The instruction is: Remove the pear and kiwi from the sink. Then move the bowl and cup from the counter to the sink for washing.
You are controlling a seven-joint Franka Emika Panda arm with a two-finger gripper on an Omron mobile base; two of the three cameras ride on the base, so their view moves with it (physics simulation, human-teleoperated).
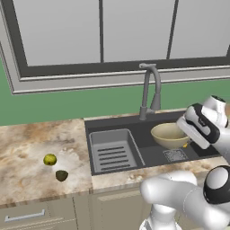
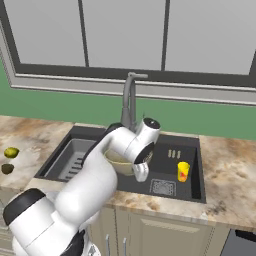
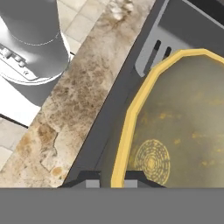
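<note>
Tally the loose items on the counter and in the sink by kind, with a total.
Fruits on the marbled counter: 2, the small bright yellow-green pear and the small dark olive-brown kiwi.
Bowls: 1, the round tan-yellow bowl, over the dark grey sink, its rim between the gripper's fingers.
Cups: 1, the small yellow cup standing in the sink.
Total: 4

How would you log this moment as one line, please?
gripper: shut on bowl rim | bowl: over sink | cup: in sink | pear, kiwi: on counter

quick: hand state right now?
Hand: closed on the rim of the bowl, over the sink.
</note>
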